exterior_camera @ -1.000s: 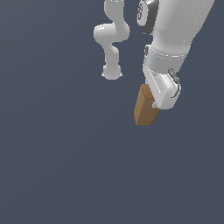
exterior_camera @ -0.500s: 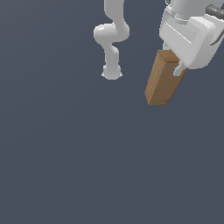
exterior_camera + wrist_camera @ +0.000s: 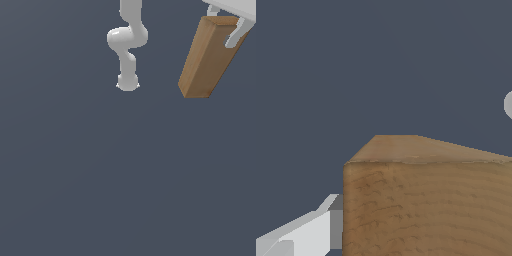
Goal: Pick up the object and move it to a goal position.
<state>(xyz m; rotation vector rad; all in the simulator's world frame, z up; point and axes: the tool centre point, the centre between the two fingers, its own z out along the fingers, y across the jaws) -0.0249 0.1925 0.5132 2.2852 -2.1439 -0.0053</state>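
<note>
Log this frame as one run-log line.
phase: carry | pincer: shut on wooden block | block: tilted, at the exterior view's upper right | goal marker: not seen

Wood and matt plastic
Tan-brown rectangular wooden block (image 3: 207, 57) shows fine grain, matt; white gripper (image 3: 227, 31) looks smooth plastic.

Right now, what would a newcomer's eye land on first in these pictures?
The brown wooden block, hanging tilted near the exterior view's upper right corner, pinched at its upper end by the white claw. In the wrist view its grainy face fills the foreground. Next, the white arm base stands upper centre on the flat grey floor.
</note>
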